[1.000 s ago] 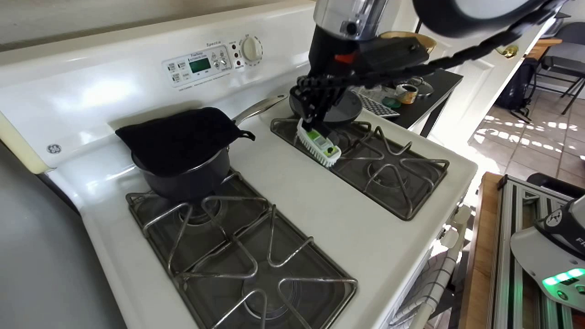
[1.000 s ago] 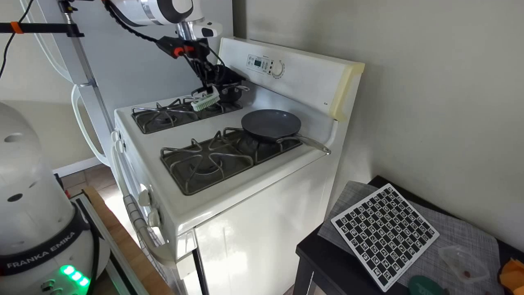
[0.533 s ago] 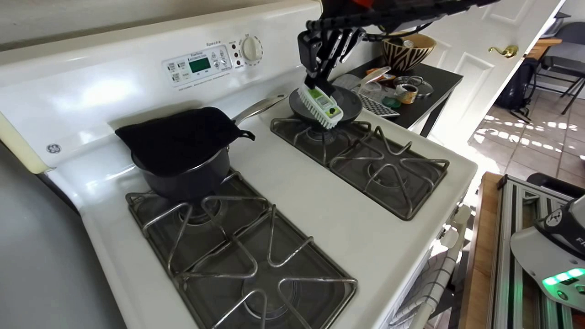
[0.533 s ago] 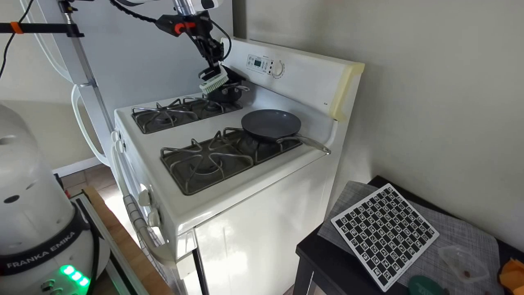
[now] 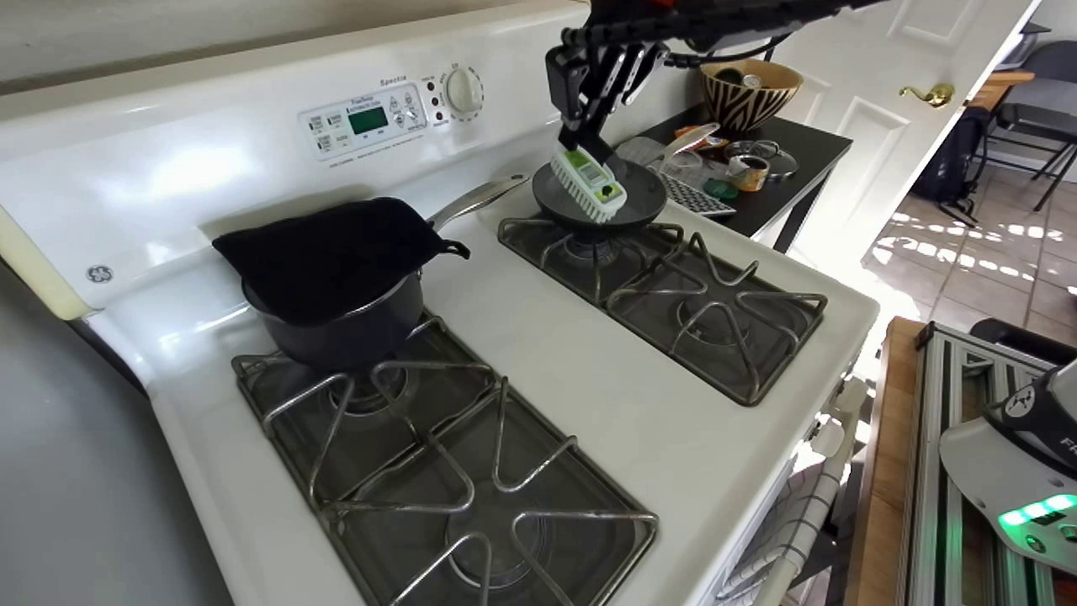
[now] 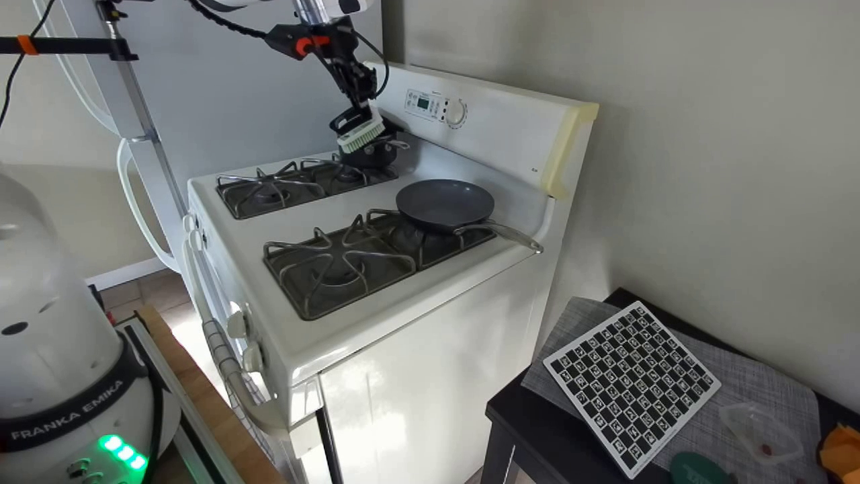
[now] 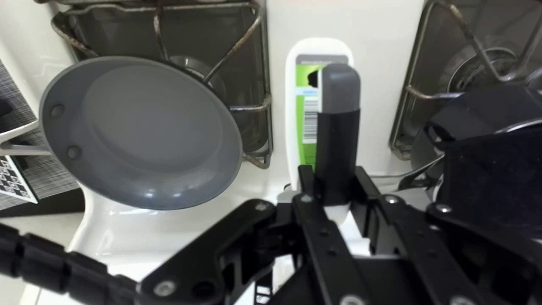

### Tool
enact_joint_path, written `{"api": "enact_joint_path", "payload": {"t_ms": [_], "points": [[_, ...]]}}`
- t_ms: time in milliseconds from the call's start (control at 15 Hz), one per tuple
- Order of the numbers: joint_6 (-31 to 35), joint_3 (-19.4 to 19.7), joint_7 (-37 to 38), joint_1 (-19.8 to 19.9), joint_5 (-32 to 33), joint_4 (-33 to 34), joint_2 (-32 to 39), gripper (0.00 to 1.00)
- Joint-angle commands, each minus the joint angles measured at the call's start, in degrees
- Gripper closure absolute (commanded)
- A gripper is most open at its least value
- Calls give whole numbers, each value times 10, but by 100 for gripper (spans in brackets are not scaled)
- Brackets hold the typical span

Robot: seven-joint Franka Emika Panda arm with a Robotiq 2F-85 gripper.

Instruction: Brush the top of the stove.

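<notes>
The brush (image 5: 591, 183) has a green top, a white rim and pale bristles. It also shows in an exterior view (image 6: 361, 136) and the wrist view (image 7: 308, 123). My gripper (image 7: 333, 178) is shut on the brush's black handle (image 7: 338, 106); it shows in both exterior views (image 5: 584, 139) (image 6: 357, 111). The brush is tilted, bristles downward, held in the air above the rear middle of the white stove (image 5: 538, 337) (image 6: 302, 225). In the wrist view it is over the bare white strip between the grates. Bristles are hidden in the wrist view.
A grey skillet (image 5: 644, 202) (image 6: 445, 202) (image 7: 144, 131) sits on a rear burner. A dark saucepan (image 5: 336, 311) covered by a black cloth (image 5: 328, 252) stands on the other rear burner. The raised control panel (image 5: 366, 122) runs along the back. Raised grates (image 5: 715, 307) flank the middle strip.
My gripper has lifted the brush up from lower over the stove and moved it toward the back panel. In the last half second it shifted slightly further back. The pans have not moved.
</notes>
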State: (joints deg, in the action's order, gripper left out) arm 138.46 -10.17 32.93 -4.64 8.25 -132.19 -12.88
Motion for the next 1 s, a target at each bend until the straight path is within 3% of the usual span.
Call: {"api": "enact_joint_path", "payload": {"t_ms": [0, 333, 867, 933], "points": [[19, 15, 5, 38, 21, 20, -10, 96], [50, 40, -29, 83, 59, 61, -5, 96], [45, 106, -168, 94, 4, 124, 26, 96], [43, 94, -140, 94, 23, 105, 10, 96]]}}
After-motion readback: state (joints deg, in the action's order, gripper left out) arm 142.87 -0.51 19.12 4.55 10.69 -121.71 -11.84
